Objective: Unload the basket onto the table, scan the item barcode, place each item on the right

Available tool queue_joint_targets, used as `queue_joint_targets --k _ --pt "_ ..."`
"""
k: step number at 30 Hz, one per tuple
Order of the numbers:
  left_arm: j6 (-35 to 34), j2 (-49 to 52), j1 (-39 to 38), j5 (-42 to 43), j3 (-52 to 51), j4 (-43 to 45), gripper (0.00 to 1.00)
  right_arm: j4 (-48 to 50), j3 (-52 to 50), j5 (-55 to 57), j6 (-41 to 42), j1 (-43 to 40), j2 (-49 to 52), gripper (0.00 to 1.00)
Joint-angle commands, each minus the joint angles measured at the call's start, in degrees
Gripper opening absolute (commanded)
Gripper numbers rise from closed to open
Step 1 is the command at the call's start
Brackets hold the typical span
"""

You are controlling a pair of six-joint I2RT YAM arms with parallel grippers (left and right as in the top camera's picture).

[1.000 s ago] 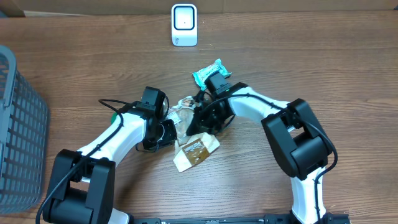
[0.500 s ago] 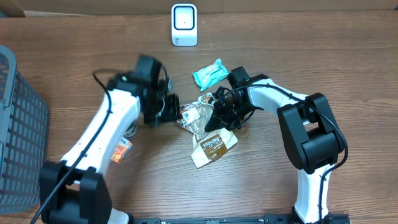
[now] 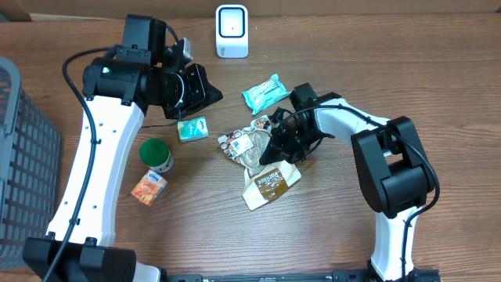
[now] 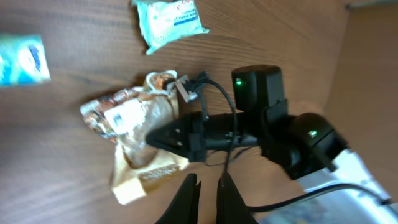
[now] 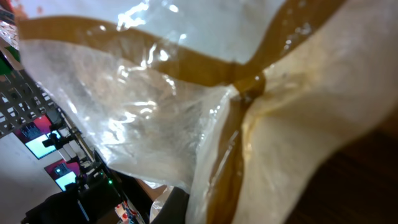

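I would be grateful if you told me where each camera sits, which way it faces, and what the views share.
Overhead: above the table, facing down on scanner, basket; left arm and right arm show.
Left wrist: high up, facing down at the snack bag and right gripper; own fingers at the bottom edge.
Right wrist: pressed close to the snack bag, which fills it; one fingertip visible at the bottom edge.
Shared: all three show the snack bag.

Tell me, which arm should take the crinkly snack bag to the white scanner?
Probably right: the right end effector is shut on the snack bag, while the left end effector is shut on nothing, away from it.
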Motion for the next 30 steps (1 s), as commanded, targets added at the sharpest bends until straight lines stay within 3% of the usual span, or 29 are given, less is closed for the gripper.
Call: queue_joint_targets --k 1,8,14,18,24,30 --pt "-11.1 -0.7 1.0 4.7 1.2 -0.2 0.06 -0.3 0.2 0.5 -1.1 -0.3 -1.0 0.04" --pt "-14.7 -0.7 1.5 9.1 1.2 -0.1 0.06 -0.9 0.2 0.5 -1.1 -0.3 -1.0 0.04" --pt "-11.4 -0.7 1.5 0.3 1.2 -0.2 0.11 -0.6 0.4 -0.5 -1.1 -0.3 -1.6 0.04" --pt "-6.2 -0.7 1.5 -12.2 1.2 -0.9 0.32 -1.3 2.3 -0.2 -1.6 -0.3 -3.1 0.04" --pt "-5.1 -0.7 1.5 -26.4 1.2 -2.7 0.69 -1.5 4.7 0.3 -1.5 -0.9 -6.7 0.04" --pt "-0.9 -0.7 1.5 -36.6 1.2 -3.1 0.96 -6.8 8.5 -0.9 -1.5 -3.2 -13.2 0.04"
